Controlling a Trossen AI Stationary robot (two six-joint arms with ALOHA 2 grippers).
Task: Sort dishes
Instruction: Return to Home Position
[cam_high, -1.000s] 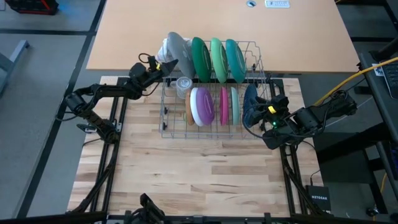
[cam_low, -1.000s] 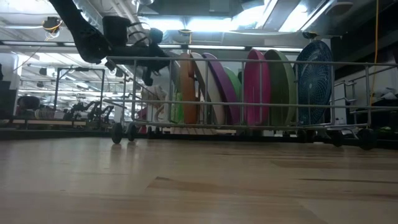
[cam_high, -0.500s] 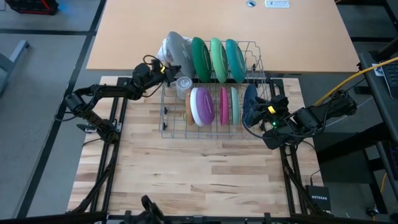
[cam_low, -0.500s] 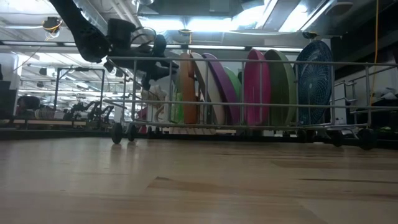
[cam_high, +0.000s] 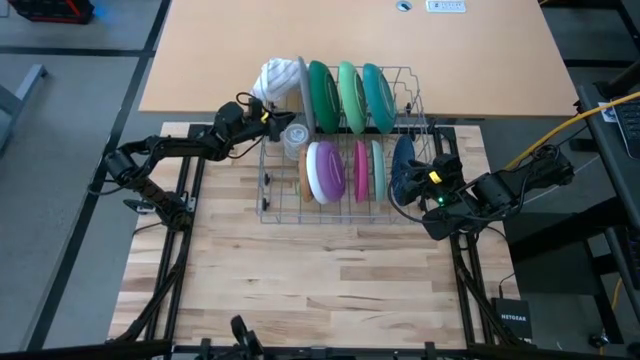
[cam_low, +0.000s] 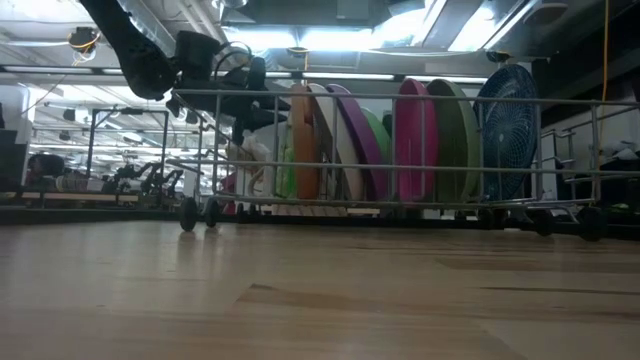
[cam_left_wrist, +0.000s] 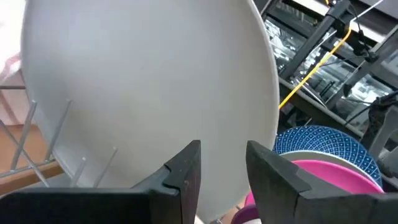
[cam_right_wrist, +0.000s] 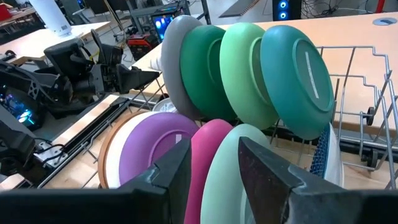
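Observation:
A wire rack (cam_high: 265, 207) holds the dishes on edge. Its far row has a white plate (cam_high: 302, 95), then dark green (cam_high: 320, 95), light green (cam_high: 349, 95) and teal (cam_high: 378, 95) ones. Its near row has tan, purple (cam_high: 325, 170), pink (cam_high: 360, 170), pale green and blue (cam_high: 402, 160) dishes. My left gripper (cam_high: 278, 117), fingers slightly apart, is at the white plate's left face (cam_left_wrist: 149, 81). My right gripper (cam_high: 418, 172) hovers open at the rack's right end, and its wrist view shows the fingers (cam_right_wrist: 214, 174) above the pale green plate's rim (cam_right_wrist: 227, 155). My left gripper has its fingertips (cam_left_wrist: 186, 165) against the lower part of the white plate's left-facing side (cam_left_wrist: 217, 134). It comes in nearly level from the table's left and pinches nothing. The plate stands upright on its edge in the rack's far row, beside the dark green plate.
A striped white cloth (cam_high: 270, 78) lies bunched just left of the white plate. A small clear glass (cam_high: 294, 138) stands in the rack near the left gripper. Bare wooden tabletop (cam_high: 320, 270) lies on the near side of the rack.
My left gripper has moved toward the table's right, into the rack. The white plate, which leaned left over the cloth, has tipped up until it stands on edge beside the dark green plate. My right arm has kept still.

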